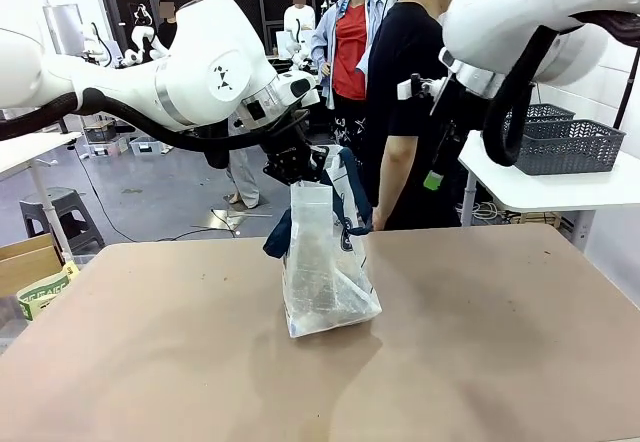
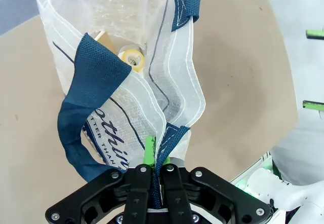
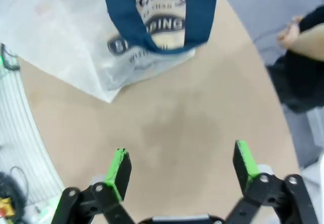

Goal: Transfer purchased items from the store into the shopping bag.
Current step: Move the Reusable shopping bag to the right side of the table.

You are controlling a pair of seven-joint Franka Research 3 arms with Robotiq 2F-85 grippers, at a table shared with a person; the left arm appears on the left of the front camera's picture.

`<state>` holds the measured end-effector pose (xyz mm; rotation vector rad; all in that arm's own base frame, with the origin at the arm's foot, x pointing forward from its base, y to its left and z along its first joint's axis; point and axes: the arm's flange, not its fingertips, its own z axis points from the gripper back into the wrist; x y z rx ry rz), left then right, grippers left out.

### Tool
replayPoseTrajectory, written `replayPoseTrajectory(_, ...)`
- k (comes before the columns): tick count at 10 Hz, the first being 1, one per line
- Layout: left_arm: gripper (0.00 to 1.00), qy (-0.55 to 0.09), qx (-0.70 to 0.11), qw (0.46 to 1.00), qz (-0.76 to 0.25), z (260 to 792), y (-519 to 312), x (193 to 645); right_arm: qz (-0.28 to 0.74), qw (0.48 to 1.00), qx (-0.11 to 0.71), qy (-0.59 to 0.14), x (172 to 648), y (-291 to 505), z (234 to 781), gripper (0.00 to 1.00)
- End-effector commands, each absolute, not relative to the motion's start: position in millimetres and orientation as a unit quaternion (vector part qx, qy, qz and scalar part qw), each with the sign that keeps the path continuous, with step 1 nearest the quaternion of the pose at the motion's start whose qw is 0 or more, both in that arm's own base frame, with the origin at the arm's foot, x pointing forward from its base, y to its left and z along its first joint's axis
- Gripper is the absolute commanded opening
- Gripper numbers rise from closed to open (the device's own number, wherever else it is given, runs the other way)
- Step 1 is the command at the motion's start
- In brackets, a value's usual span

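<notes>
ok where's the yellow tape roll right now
The yellow tape roll lies inside the shopping bag mid-table, beside a brown card piece; the left gripper pinches the bag's rim.

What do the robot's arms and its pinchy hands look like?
Both arms are smooth, rounded and white. The left arm has a black cable along it; a thick black cable loops under the right arm. The left gripper and right gripper are black, with bolts and green fingertip pads.

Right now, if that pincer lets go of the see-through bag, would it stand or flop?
Probably sag: the shopping bag looks thin and creased, its rim held up by the left pincer pinching it. It seems light, with only a yellow roll and a brown card piece visible inside, so a push would likely slide or tip it.
</notes>
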<state>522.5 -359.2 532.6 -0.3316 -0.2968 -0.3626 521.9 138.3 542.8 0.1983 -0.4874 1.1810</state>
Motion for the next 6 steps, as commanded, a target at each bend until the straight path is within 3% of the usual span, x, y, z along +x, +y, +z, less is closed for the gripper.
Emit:
replayPoseTrajectory(1,0.0,-0.147,-0.164,0.958,-0.181,532.9,-358.1,522.9,0.56,0.771,0.166,-0.256,523.6,130.7,531.2,1.0)
replayPoseTrajectory(3,0.0,-0.147,-0.164,0.958,-0.181,532.9,-358.1,522.9,0.537,0.782,0.189,-0.254,526.9,124.3,532.6,1.0)
replayPoseTrajectory(4,0.0,-0.147,-0.164,0.958,-0.181,532.9,-358.1,522.9,0.551,0.778,0.149,-0.263,526.6,130.7,537.0,1.0)
replayPoseTrajectory(6,0.0,-0.147,-0.164,0.958,-0.181,532.9,-358.1,522.9,0.551,0.778,0.149,-0.263,526.6,130.7,537.0,1.0)
